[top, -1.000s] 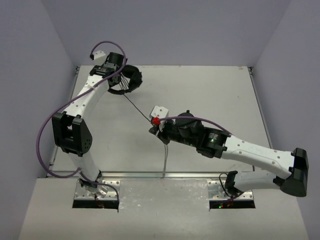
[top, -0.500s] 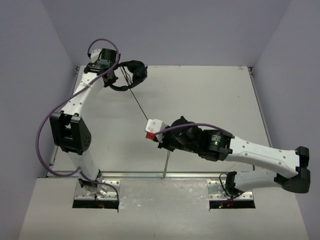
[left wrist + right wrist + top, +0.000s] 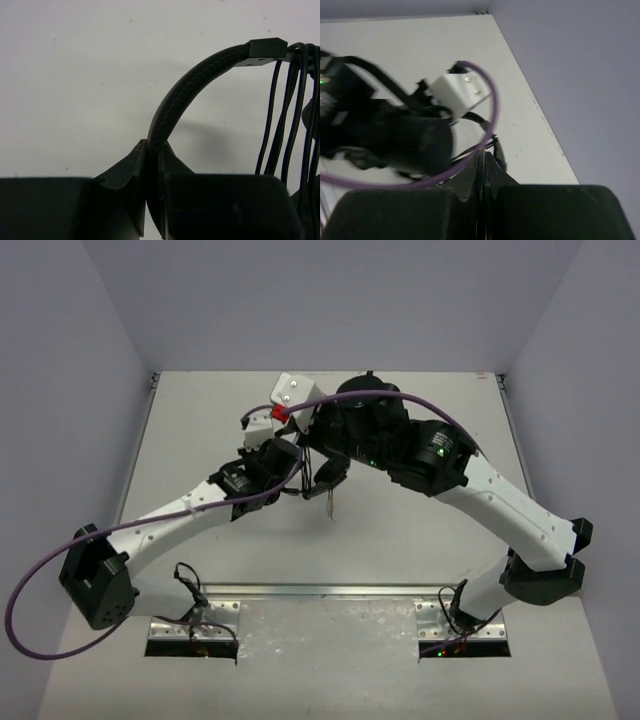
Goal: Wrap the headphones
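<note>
The headphones' black woven headband (image 3: 192, 82) arches up out of my left gripper (image 3: 153, 150), which is shut on it. Several loops of the thin black cable (image 3: 286, 115) hang from the headband's end at the right. In the top view my left gripper (image 3: 285, 458) and right gripper (image 3: 322, 472) meet at the table's middle, and the arms hide most of the headphones. A short cable tail (image 3: 330, 500) dangles below them. My right gripper (image 3: 485, 155) is shut, with the thin cable (image 3: 496, 149) running out at its tips.
The left arm's white wrist camera (image 3: 456, 92) and its purple cable (image 3: 490, 107) lie close in front of my right gripper. The right arm's forearm reaches over the far middle. The table's right edge (image 3: 540, 115) meets the wall.
My left arm has swung the headphones from the far left corner to the middle. My right arm has moved up and over it. The cable between them is no longer stretched.
</note>
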Controlling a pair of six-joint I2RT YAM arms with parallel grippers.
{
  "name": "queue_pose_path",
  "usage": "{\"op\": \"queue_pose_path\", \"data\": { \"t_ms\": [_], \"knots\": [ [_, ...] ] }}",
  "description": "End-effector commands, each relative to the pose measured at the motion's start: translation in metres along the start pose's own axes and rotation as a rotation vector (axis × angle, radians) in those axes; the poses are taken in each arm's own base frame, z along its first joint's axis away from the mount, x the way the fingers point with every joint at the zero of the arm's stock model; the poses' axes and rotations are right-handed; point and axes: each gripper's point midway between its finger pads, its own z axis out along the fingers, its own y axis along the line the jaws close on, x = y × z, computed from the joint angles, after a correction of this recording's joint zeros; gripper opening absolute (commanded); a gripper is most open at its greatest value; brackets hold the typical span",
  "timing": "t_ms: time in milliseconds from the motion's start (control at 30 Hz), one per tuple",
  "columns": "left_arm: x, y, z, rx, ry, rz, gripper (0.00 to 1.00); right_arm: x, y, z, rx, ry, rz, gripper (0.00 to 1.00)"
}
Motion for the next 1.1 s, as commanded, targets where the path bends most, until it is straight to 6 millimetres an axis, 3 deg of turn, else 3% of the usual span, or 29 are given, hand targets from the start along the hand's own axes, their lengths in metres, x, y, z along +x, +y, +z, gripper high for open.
{"op": "queue_pose_path", "data": {
  "t_ms": [0, 33, 100, 233, 300, 333, 400, 500, 600, 667, 700, 767, 800, 867, 900, 967, 1000, 1033, 1067],
  "knots": [
    [-0.033, -0.020, -0.036, 0.130, -0.236, -0.011, 0.00, -0.005, -0.065, -0.017, 0.143, -0.018, -0.008, 0.01],
    [-0.038, -0.021, -0.051, 0.192, -0.268, -0.033, 0.00, -0.001, -0.074, -0.017, 0.164, -0.011, 0.002, 0.01],
    [-0.020, -0.035, -0.067, 0.339, -0.261, 0.015, 0.00, 0.016, -0.097, -0.017, 0.216, 0.020, 0.019, 0.01],
    [-0.012, -0.036, -0.107, 0.567, -0.253, 0.007, 0.00, 0.044, -0.136, -0.023, 0.293, 0.041, 0.050, 0.01],
    [-0.010, -0.043, -0.124, 0.631, -0.236, 0.027, 0.00, 0.059, -0.155, -0.025, 0.333, 0.079, 0.033, 0.01],
    [0.001, -0.044, -0.129, 0.646, -0.189, 0.072, 0.00, 0.068, -0.163, -0.021, 0.363, 0.098, 0.002, 0.01],
    [-0.005, -0.048, -0.144, 0.681, -0.165, 0.090, 0.00, 0.086, -0.181, -0.025, 0.406, 0.121, 0.033, 0.01],
    [0.000, -0.050, -0.165, 0.757, -0.086, 0.143, 0.00, 0.110, -0.192, -0.018, 0.392, 0.129, 0.107, 0.01],
    [-0.008, -0.037, -0.177, 0.769, -0.074, 0.144, 0.00, 0.142, -0.181, 0.001, 0.345, 0.179, 0.149, 0.01],
    [-0.023, -0.025, -0.187, 0.770, -0.100, 0.115, 0.00, 0.153, -0.173, 0.009, 0.326, 0.179, 0.173, 0.01],
    [-0.032, -0.019, -0.188, 0.750, -0.117, 0.092, 0.00, 0.170, -0.162, 0.015, 0.306, 0.200, 0.214, 0.01],
    [-0.054, -0.010, -0.199, 0.739, -0.143, 0.059, 0.00, 0.170, -0.153, 0.019, 0.288, 0.155, 0.247, 0.01],
    [-0.059, -0.008, -0.201, 0.729, -0.147, 0.054, 0.00, 0.183, -0.136, 0.026, 0.246, 0.161, 0.302, 0.01],
    [-0.086, -0.007, -0.217, 0.761, -0.186, 0.002, 0.00, 0.174, -0.120, 0.031, 0.173, 0.080, 0.349, 0.01],
    [-0.093, -0.008, -0.223, 0.778, -0.193, -0.016, 0.00, 0.184, -0.097, 0.037, 0.110, 0.074, 0.416, 0.01],
    [-0.119, -0.007, -0.238, 0.803, -0.228, -0.087, 0.00, 0.158, -0.074, 0.035, 0.003, -0.071, 0.495, 0.01],
    [-0.124, -0.010, -0.236, 0.775, -0.221, -0.106, 0.00, 0.167, -0.039, 0.038, -0.116, -0.091, 0.538, 0.01],
    [-0.140, -0.007, -0.244, 0.777, -0.239, -0.149, 0.00, 0.147, -0.039, 0.037, -0.127, -0.208, 0.527, 0.01],
    [-0.147, -0.007, -0.246, 0.764, -0.239, -0.168, 0.00, 0.139, -0.026, 0.035, -0.168, -0.257, 0.584, 0.01]
  ]
}}
